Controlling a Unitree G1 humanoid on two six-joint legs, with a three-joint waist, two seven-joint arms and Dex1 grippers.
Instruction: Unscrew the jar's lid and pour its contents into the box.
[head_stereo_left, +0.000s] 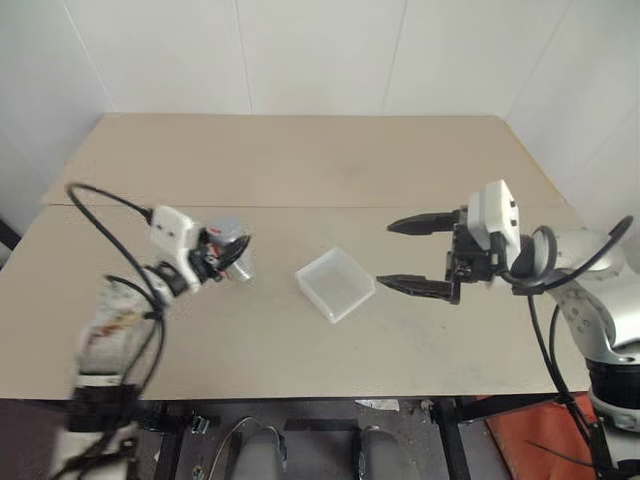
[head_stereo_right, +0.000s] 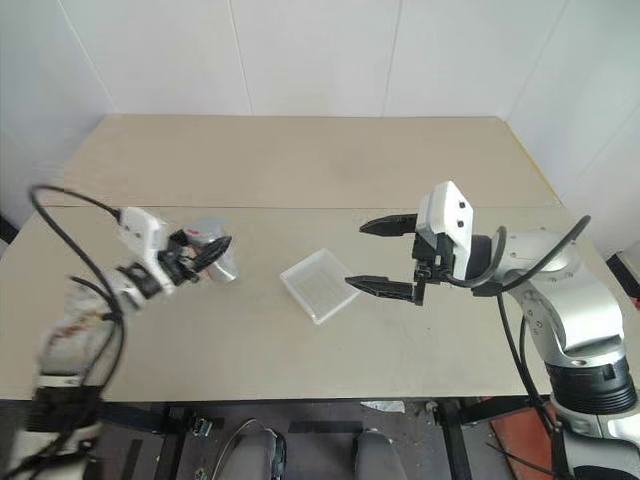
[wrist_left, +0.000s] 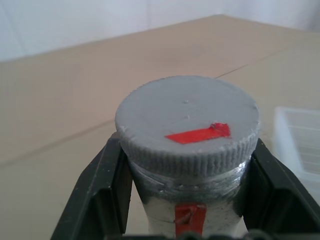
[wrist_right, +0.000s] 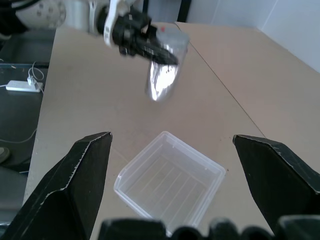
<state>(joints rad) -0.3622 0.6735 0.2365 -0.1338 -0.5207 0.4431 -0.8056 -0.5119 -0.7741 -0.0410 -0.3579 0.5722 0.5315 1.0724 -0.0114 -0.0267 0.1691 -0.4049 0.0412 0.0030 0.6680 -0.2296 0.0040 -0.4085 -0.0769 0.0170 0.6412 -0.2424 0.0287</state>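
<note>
The tan table (head_stereo_left: 300, 170) carries the box (head_stereo_left: 335, 284) near its middle, with bare tabletop around it and a seam line running across the surface behind it. Nothing stands between the box and either arm. A white charger with its cable (wrist_right: 22, 85) lies off the table's edge, seen in the right wrist view.

The box sits flat, open side up, its ribbed bottom showing; I can see nothing inside it. The jar (wrist_left: 192, 207) is held off the table to the left of the box, well apart from it, in the left gripper (head_stereo_left: 222, 258), whose black fingers (wrist_left: 100, 195) clamp the jar's body on both sides just below the lid (wrist_left: 187, 120). The grey lid is on the jar, with a red strip across its top. What the jar holds cannot be made out.

The right gripper (head_stereo_left: 415, 256) hangs just to the right of the box, its fingers spread wide and holding nothing.
</note>
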